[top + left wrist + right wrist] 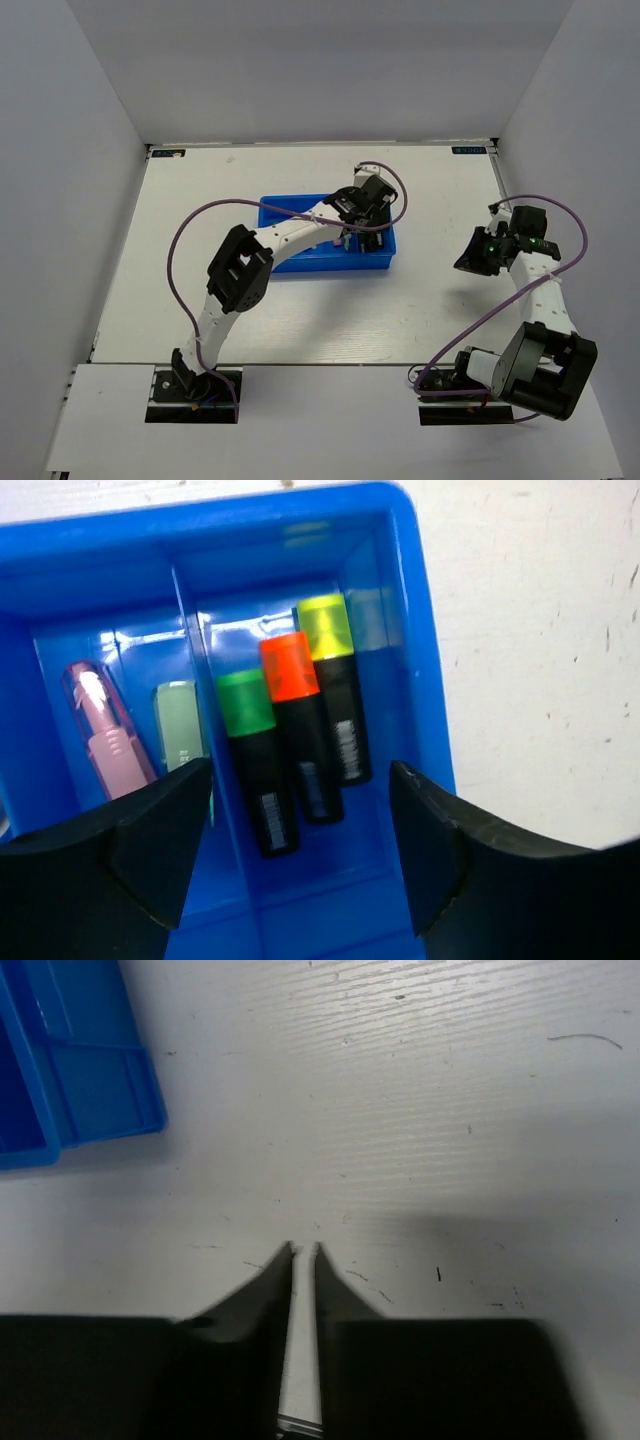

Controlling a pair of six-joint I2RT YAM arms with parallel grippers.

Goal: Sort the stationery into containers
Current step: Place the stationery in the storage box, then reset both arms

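The left jaws stand wide apart with nothing between them, their fingers dark at the lower left and lower right of the left wrist view. They hang over the end compartment of the blue tray, the one at the right of that frame. In the gap, lower down on the compartment floor, three black markers lie side by side and touching: the green-capped marker to the left, the orange-capped marker in the middle and the yellow-capped marker to the right. Their long axes run from the lower part of the frame up toward the top, caps uppermost, along the compartment and so across the line on which the jaws would close. In the next compartment to the left, past a thin divider, a pink tube and a pale green tube lie on the same heading.

The right jaws are closed on nothing, their fingers pressed almost together over bare white surface. Only a corner of the tray shows at the upper left of the right wrist view, well apart from them.

In the top view the left arm reaches across the tray and hides part of it. The right arm sits at the right of the frame, clear of the tray. No stationery shows on the surface outside the tray. The left jaws are plainly the nearer pair. My judgement is that the markers are already placed, and the coming move turns on lifting straight away from them without catching a cap or the tray wall.
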